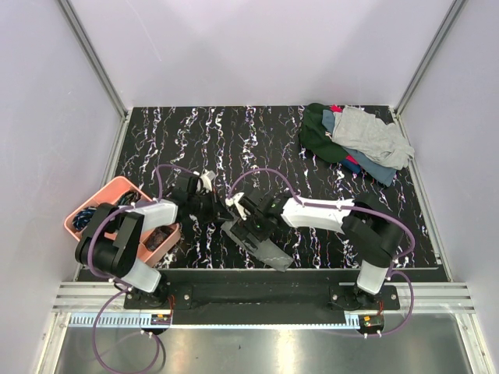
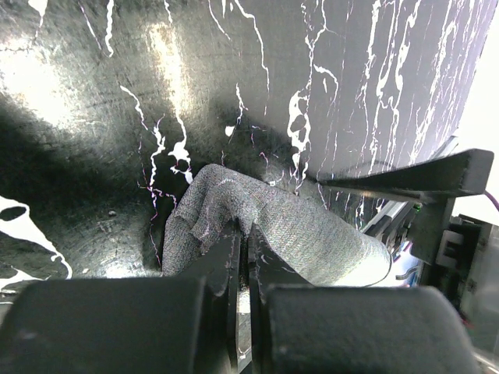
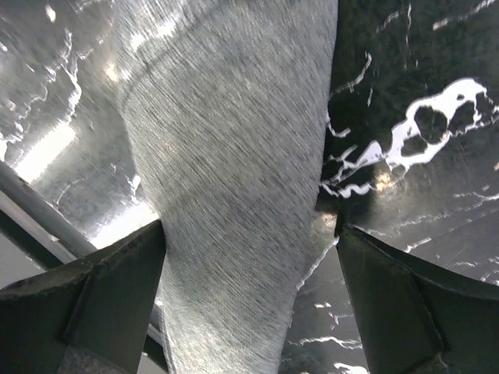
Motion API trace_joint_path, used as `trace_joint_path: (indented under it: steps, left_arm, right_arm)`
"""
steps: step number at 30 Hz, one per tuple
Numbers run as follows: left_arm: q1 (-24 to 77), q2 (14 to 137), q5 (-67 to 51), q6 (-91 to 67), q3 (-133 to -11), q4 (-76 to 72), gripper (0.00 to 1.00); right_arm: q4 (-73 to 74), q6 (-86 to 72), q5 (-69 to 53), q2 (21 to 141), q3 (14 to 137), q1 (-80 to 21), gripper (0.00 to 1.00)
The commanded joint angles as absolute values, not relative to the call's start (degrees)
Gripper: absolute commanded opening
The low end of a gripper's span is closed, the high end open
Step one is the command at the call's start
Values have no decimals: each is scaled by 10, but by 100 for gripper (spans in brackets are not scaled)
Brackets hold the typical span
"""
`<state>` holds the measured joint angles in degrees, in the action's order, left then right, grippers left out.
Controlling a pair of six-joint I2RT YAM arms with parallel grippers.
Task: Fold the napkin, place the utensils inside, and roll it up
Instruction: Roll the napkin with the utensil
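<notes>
Grey woven fabric is nipped in the left end effector [image 2: 242, 241], which is closed tight on one bunched end of the napkin [image 2: 312, 241]. From that pinch the napkin runs away to the right in the left wrist view, a long narrow bundle lying on the black marbled surface [image 2: 101, 101].

The right end effector [image 3: 249, 230] is spread as wide as it goes and has hold of nothing. Its two fingers [image 3: 101, 288] stand one on each side of the bundle, so the cloth passes lengthwise through the gap. It appears to touch the left finger but not the right one.

Seen from above, the napkin lies on a diagonal. Its far end points toward the left arm and its near end sits close to the front edge of the surface, right of centre. The long axis therefore runs from the left end effector, beneath the right one, and on toward the right arm's base. Both arms are at the bundle: the left has its end and the right straddles its middle.

No gold utensils show in any view, and whether they lie inside the bundle cannot be told.

The coming move likely turns on the right end effector sitting square across that axis. Closing there would take the bundle by its width, not by an end.
</notes>
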<state>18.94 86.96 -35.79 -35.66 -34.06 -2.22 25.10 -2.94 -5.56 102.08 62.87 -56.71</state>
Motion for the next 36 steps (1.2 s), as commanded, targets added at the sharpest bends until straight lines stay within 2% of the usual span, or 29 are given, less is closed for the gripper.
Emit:
trace_joint_path:
  steps: [1,3,5,6,11,12,13,15,16,18,19,22,29,36]
  left_arm:
    - [192,877,-357,-342,-365,-14,0]
    - [192,882,-358,-343,-371,-11,0]
    - [192,889,-362,-342,-377,-12,0]
    - [192,890,-363,-343,-380,-11,0]
    - [191,893,-365,-344,-403,-9,0]
    - [190,893,-365,-345,-409,-7,2]
    - [189,894,-364,-345,-422,-3,15]
    - [183,894,-363,-344,-436,-2,23]
    - [181,890,-361,-341,-450,14,35]
    - [172,885,-357,-336,-460,20,41]
    - [170,878,-353,-334,-462,25,48]
    - [163,861,-338,-330,-453,25,53]
    - [164,846,-352,-325,-406,-15,58]
    - [169,867,-365,-331,-371,-40,55]
  right_arm:
    - [265,-46,-30,1043,643,-571,96]
    - [271,-49,-39,1049,642,-572,94]
    - [272,-50,-53,1055,642,-571,88]
    - [273,-54,-59,1059,643,-572,80]
    - [281,-86,-99,1082,650,-570,59]
    - [282,-90,-109,1085,650,-567,57]
    - [282,-93,-138,1091,652,-558,53]
    - [279,-92,-176,1099,651,-547,50]
    - [276,-91,-207,1101,651,-532,47]
    - [268,-84,-240,1106,647,-519,46]
    - [263,-82,-276,1107,645,-511,45]
    - [232,-76,-345,1110,635,-479,41]
    - [229,-64,-419,1145,645,-447,40]
    - [228,-62,-423,1151,649,-437,39]
